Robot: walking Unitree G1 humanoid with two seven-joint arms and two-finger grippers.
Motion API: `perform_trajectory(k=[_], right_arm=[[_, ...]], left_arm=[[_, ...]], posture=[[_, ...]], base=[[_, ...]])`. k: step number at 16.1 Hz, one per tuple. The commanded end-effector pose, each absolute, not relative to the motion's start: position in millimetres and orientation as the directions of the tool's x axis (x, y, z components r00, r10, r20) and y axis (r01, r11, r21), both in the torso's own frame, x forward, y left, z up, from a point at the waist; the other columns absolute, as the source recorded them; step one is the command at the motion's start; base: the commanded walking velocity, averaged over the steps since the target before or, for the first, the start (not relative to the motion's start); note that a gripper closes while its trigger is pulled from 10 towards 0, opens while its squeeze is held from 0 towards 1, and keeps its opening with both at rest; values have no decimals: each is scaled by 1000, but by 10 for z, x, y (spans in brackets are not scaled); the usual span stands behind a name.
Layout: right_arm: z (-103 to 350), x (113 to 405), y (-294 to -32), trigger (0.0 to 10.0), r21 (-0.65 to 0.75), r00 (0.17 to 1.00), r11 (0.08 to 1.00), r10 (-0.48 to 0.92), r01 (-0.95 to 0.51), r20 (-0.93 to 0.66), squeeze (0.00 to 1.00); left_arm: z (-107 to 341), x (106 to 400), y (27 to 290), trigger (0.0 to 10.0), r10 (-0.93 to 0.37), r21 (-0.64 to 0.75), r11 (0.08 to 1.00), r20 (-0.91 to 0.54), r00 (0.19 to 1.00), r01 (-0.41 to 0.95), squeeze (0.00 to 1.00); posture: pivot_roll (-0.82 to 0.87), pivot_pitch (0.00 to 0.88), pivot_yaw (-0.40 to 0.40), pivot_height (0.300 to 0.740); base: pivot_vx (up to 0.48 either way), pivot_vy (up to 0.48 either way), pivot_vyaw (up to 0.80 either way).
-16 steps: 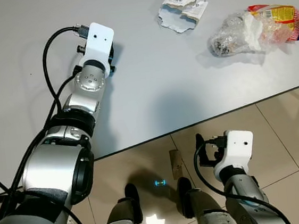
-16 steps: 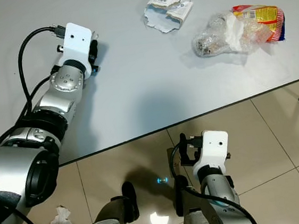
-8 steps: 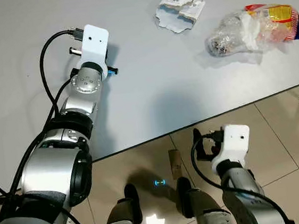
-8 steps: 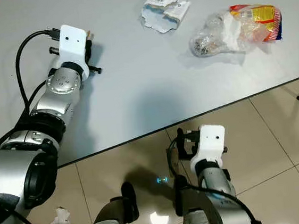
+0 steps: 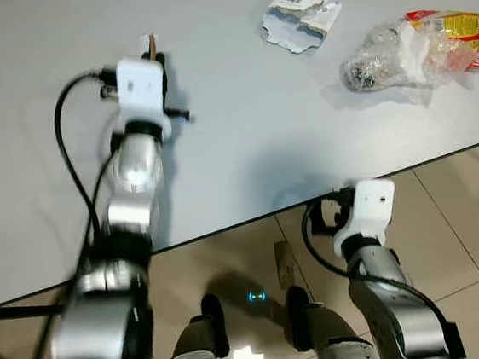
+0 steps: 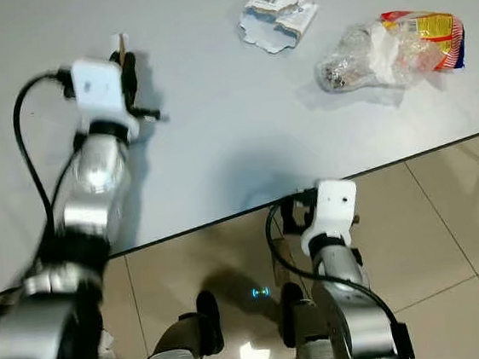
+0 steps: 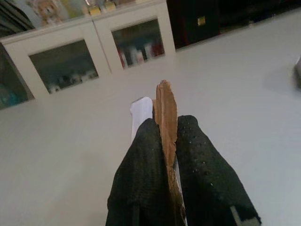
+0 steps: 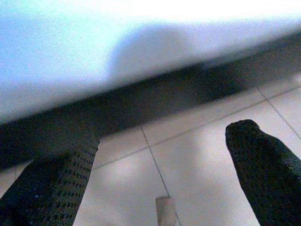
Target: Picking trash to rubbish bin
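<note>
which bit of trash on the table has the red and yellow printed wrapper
The crumpled clear plastic bag at the table's right end: a red and yellow printed wrapper sits at its far right. The other piece, the torn white carton left of it, is white and grey.

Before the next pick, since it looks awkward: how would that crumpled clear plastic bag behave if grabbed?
The crumpled plastic bag on the table looks thin and wrinkled, so probably floppy and light. Its glossy film may slip, and its loose bulges would likely collapse between fingers.

Left arm (image 5: 133, 182) motion-blurred; brown scrap's (image 7: 165, 113) lower end hidden between left end effector (image 7: 167, 141) fingers.
</note>
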State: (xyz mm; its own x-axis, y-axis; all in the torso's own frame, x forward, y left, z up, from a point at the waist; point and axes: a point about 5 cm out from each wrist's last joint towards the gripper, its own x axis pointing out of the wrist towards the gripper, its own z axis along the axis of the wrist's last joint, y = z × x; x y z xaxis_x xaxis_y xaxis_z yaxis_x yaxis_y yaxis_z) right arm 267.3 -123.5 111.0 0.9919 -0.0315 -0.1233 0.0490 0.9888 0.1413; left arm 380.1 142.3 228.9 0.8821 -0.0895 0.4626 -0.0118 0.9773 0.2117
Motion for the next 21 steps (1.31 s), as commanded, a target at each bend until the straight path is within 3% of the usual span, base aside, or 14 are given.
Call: perform_trajectory(k=[1,5,8,12,21], right_arm=[[1031,2653,-1240,10000,165,988,984,-37,62,-150,0],[1065,2778,-1281,10000,163,992,984,-49,67,-114,0],[1071,2814,-1289,10000,166,994,984,-47,64,-100,0],[1080,2815,-1285,10000,167,995,984,-44,58,-86,0],[1055,2804,-1273,10000,162,996,986,-27,42,-91,0]], left_arm=[[2314,3740,1434,10000,-76,186,982,496,865,-21,0],[2097,3514,1390,10000,-49,142,990,465,884,-19,0],[1945,3391,1316,10000,-93,183,983,430,898,14,0],[1466,3062,1256,10000,-99,189,981,286,953,45,0],[1412,2949,1340,10000,-56,203,979,251,966,4,0]], posture=[[-30,284,40,740],[-21,234,40,740],[-13,205,41,740],[-17,201,37,740],[-13,210,31,740]], base=[[0,0,0],[0,0,0],[0,0,0],[0,0,0],[0,0,0]])
